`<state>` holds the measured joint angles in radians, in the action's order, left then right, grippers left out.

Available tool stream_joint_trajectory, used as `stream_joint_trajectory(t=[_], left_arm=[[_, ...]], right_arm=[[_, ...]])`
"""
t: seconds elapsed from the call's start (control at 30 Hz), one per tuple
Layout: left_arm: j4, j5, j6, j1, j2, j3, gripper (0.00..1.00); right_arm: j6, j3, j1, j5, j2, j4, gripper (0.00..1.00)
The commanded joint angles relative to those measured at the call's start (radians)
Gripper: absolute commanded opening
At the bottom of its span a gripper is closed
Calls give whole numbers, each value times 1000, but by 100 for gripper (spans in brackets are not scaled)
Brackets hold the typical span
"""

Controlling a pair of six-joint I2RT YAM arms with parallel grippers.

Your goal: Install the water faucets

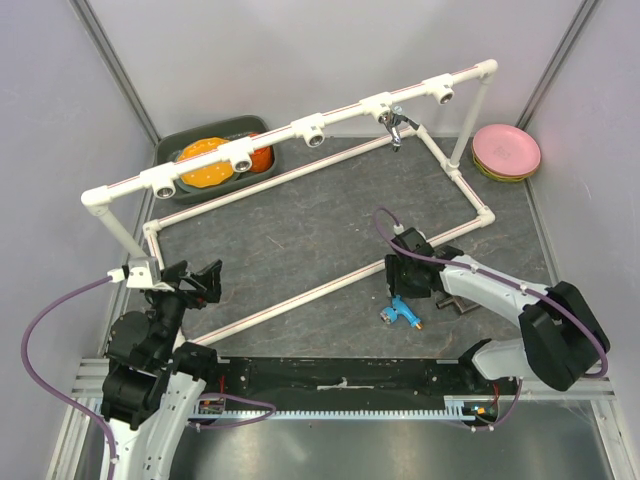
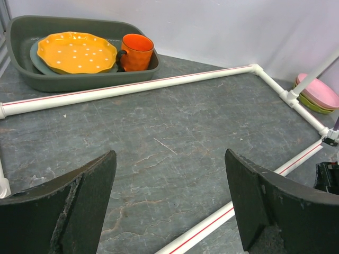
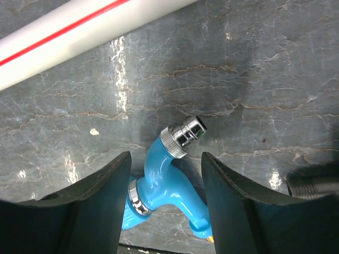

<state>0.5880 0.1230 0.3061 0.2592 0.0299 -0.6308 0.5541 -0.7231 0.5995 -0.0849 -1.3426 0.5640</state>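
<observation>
Just in front of the pipe frame [image 1: 316, 128], the blue faucet [image 1: 403, 313] lies on the table [image 1: 300, 230], right gripper [image 1: 405, 290] spread wide, straddling it. Chrome faucet [image 1: 398, 127] hangs from the frame's top rail; left gripper [image 1: 190, 280] gapes wide near its left corner

Right wrist view: blue faucet [image 3: 161, 177], lower end cut off by the bottom edge, one side hidden behind a finger [image 3: 95, 206] of the right gripper [image 3: 167, 159]; top view: chrome faucet [image 1: 397, 128] small but recognisable.
</observation>
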Motion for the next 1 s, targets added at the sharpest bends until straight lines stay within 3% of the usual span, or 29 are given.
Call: stream_joint_trajectory(t=[0.0, 0.37, 0.53, 0.7, 0.9, 0.97], left_arm=[[-37, -31, 1, -5, 5, -4, 89], [-65, -118, 4, -6, 33, 3, 89], [-89, -250, 16, -6, 106, 9, 89], [-149, -417, 86, -6, 188, 22, 89], [-260, -532, 185, -5, 260, 48, 89], [-301, -566, 217, -2, 283, 57, 89]], right_arm=[[69, 37, 3, -1, -21, -105, 62], [119, 106, 3, 43, -49, -199, 46], [122, 108, 5, 45, -29, -199, 31], [141, 94, 6, 50, 68, -190, 13], [196, 77, 5, 8, 244, -203, 0], [227, 91, 5, -9, 328, -237, 0]])
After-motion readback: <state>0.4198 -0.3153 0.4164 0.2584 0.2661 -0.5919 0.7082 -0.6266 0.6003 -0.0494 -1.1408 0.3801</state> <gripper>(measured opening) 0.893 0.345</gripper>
